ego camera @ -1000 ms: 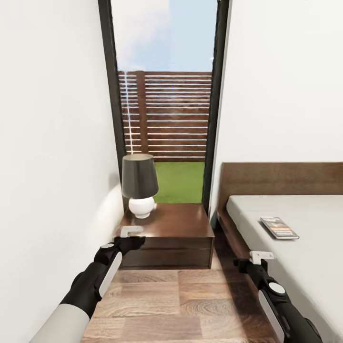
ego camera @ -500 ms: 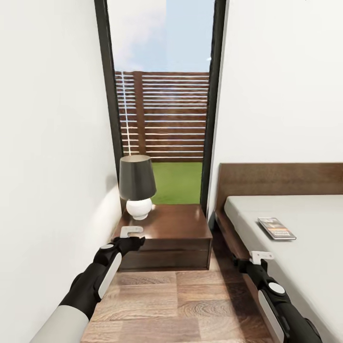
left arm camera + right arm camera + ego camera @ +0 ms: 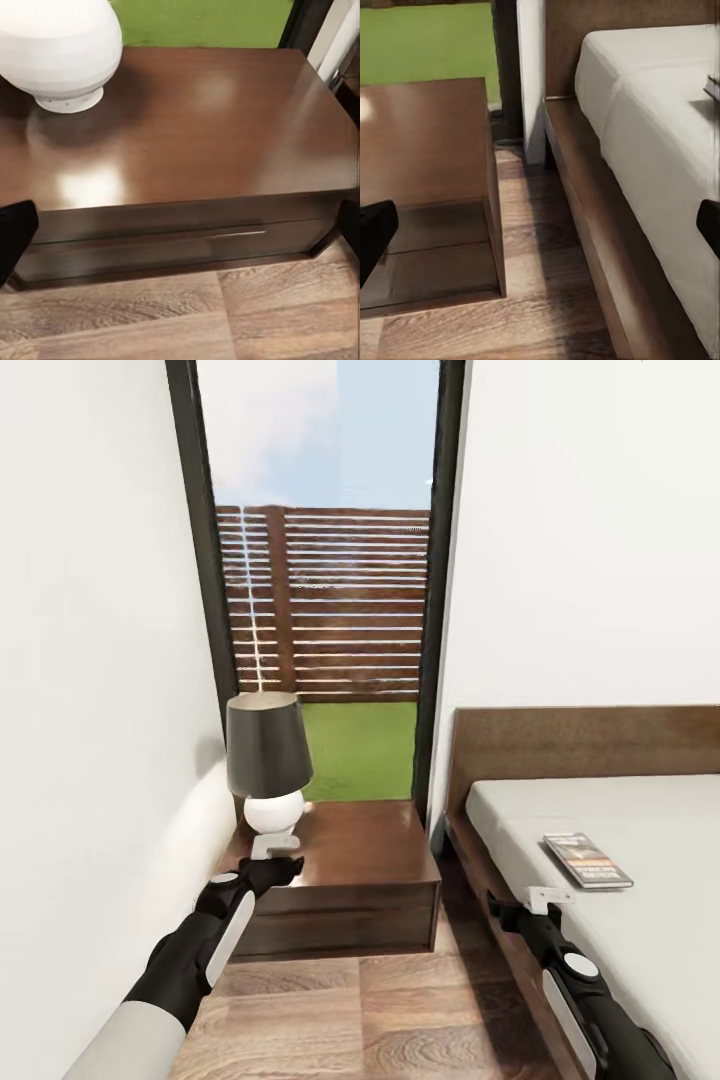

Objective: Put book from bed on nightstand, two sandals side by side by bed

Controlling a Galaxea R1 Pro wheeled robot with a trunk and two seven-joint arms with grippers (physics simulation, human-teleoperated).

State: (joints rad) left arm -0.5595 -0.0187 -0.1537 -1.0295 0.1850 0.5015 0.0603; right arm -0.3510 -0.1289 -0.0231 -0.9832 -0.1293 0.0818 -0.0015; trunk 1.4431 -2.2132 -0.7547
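The book (image 3: 588,860), dark-covered with an orange-red band, lies flat on the bed's grey mattress (image 3: 640,920) near its left side. A corner of the book (image 3: 713,87) shows in the right wrist view. The dark wood bed frame (image 3: 500,900) runs along the floor beside the nightstand (image 3: 345,865). My left gripper (image 3: 275,847) is open, in front of the nightstand's near left corner. Its dark fingertips (image 3: 15,244) stand wide apart. Over the bed's edge, short of the book, my right gripper (image 3: 548,900) is open and holds nothing. The sandals are out of view.
A lamp (image 3: 265,760) with a dark shade and a round white base (image 3: 64,49) stands on the nightstand's left part. A white wall (image 3: 90,710) closes in on the left. A tall dark-framed window (image 3: 325,560) is behind. A narrow strip of wood floor (image 3: 400,1010) lies between nightstand and bed.
The whole picture has shifted: the camera has moved nearer and turned a little right, so nightstand and lamp sit further left. Both arms hold the same pose and the book lies still.
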